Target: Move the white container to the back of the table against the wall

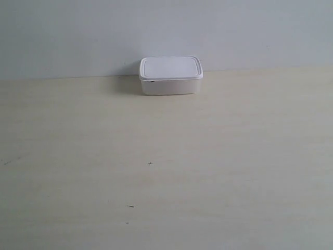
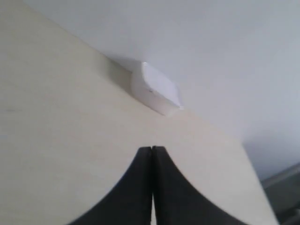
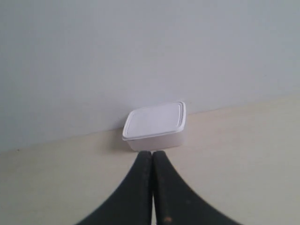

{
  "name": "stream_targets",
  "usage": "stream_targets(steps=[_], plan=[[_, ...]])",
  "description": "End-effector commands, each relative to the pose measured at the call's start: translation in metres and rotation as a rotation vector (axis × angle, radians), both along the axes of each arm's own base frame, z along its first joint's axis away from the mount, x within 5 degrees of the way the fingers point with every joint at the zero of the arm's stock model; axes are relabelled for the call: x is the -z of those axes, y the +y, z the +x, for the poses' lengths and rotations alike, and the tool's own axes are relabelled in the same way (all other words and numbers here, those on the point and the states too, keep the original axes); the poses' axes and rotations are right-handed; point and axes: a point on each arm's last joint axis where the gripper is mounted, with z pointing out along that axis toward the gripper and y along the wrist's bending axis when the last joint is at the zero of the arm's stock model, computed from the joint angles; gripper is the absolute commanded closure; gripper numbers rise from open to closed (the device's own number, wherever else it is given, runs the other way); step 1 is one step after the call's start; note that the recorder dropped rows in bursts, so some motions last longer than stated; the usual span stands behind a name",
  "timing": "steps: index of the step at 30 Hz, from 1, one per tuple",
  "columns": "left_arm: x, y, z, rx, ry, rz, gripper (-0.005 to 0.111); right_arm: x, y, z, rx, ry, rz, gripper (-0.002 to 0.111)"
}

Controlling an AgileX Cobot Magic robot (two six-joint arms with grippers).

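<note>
The white container [image 1: 170, 75] sits with its lid on at the back of the table [image 1: 166, 172], its rear side at the wall [image 1: 166, 31]. Neither arm shows in the exterior view. In the left wrist view my left gripper [image 2: 152, 148] is shut with nothing in it, well short of the container [image 2: 155, 89]. In the right wrist view my right gripper [image 3: 152, 153] is also shut and empty, its black fingertips pointing at the front face of the container [image 3: 155, 125]; whether they touch it I cannot tell.
A few tiny dark specks [image 1: 130, 206] mark the pale wood surface in front. The table's far corner and a grey strip [image 2: 281, 180] beyond it show in the left wrist view.
</note>
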Motion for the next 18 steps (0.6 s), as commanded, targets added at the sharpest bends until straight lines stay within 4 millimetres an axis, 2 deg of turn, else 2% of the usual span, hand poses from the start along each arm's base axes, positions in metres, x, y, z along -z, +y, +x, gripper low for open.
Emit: stream_targets(steps=[1,3,9,14,18], plan=[[0.009,-0.022,0.01,0.166,-0.207,-0.122,0.107,0.013,-0.011,-0.036,0.005,-0.128,0.04,0.108],[0.019,-0.028,0.014,0.211,-0.252,-0.127,0.107,0.019,-0.015,-0.049,0.006,-0.167,0.052,0.108],[0.056,-0.039,0.027,0.245,-0.143,-0.094,0.107,0.052,-0.019,-0.075,-0.009,-0.168,0.198,0.108],[0.067,-0.048,0.031,0.321,-0.184,-0.109,0.107,0.085,-0.017,-0.078,-0.024,-0.081,0.355,0.108],[0.075,-0.047,0.033,0.309,-0.129,0.001,0.107,0.103,-0.017,-0.076,-0.007,-0.064,0.445,0.108]])
